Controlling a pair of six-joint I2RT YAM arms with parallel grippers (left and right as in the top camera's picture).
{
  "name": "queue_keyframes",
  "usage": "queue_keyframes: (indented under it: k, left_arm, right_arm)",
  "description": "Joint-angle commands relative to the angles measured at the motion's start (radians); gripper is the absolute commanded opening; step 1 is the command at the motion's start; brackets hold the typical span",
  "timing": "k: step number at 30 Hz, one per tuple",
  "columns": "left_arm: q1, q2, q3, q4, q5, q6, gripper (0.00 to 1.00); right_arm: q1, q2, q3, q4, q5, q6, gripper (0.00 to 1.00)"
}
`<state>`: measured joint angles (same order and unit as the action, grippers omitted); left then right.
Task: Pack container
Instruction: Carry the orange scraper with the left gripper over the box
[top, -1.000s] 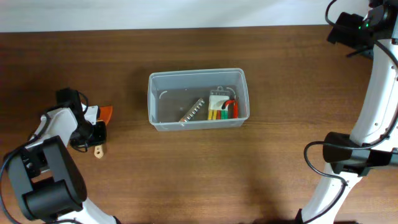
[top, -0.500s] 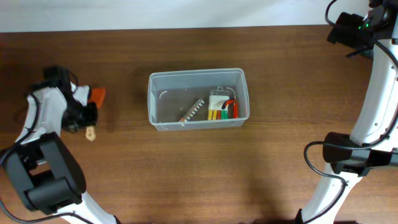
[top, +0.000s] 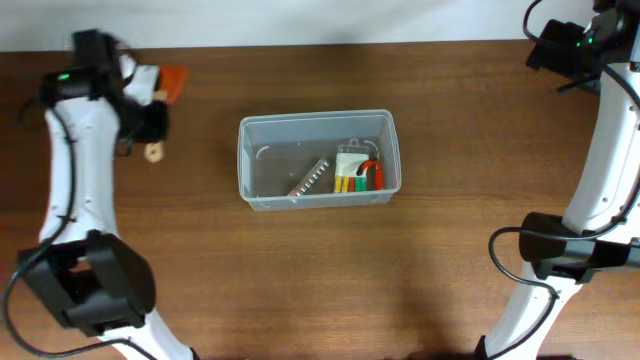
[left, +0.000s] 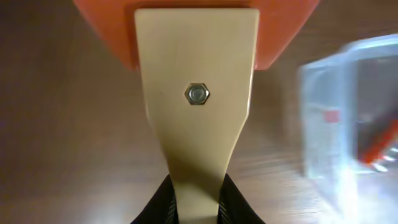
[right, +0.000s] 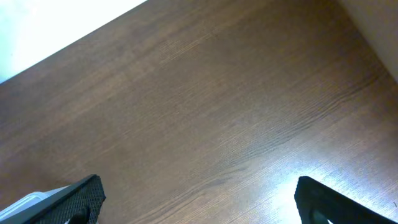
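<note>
Orange-bladed scraper (left: 196, 93) clamped in left jaws, near clear container (left: 326, 124).

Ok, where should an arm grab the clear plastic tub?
The clear rectangular plastic tub: take its left short wall from above, jaws straddling the rim. It stands upright and lidless, and the small tools inside lie toward the right.

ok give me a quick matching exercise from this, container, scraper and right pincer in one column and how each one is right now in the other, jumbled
Things
1. container
2. scraper
3. right pincer

States
a. wide open, holding nothing
b. gripped by the left pincer
c. has small tools lying inside

Pairs: 1-c, 2-b, 3-a
</note>
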<state>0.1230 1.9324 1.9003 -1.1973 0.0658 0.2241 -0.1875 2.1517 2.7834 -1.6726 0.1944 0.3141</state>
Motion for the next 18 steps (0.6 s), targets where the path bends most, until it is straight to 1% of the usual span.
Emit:
queue_keyframes:
  k: [1,5,12,15,18]
  left_arm:
    - [-0.109,-0.003,0.047,0.003,0.025,0.067,0.02]
    - [-0.247,-0.003,0.052,0.035,0.025,0.186,0.02]
    - [-0.458,-0.002,0.052,0.071,0.025,0.468,0.02]
    - [-0.518,0.000,0.051,0.071,0.024,0.536,0.02]
    - [-0.547,0.013,0.050,0.071,0.025,0.552,0.02]
  right_arm:
    - [-0.003,-0.015,0.014,0.000,0.009,0.005,0.99]
    - [-0.003,-0.015,0.014,0.000,0.009,0.005,0.99]
    - [-0.003,-0.015,0.014,0.000,0.009,0.005,0.99]
    - [-0.003,-0.015,0.014,0.000,0.009,0.005,0.99]
    - [-0.003,-0.015,0.014,0.000,0.009,0.005,0.99]
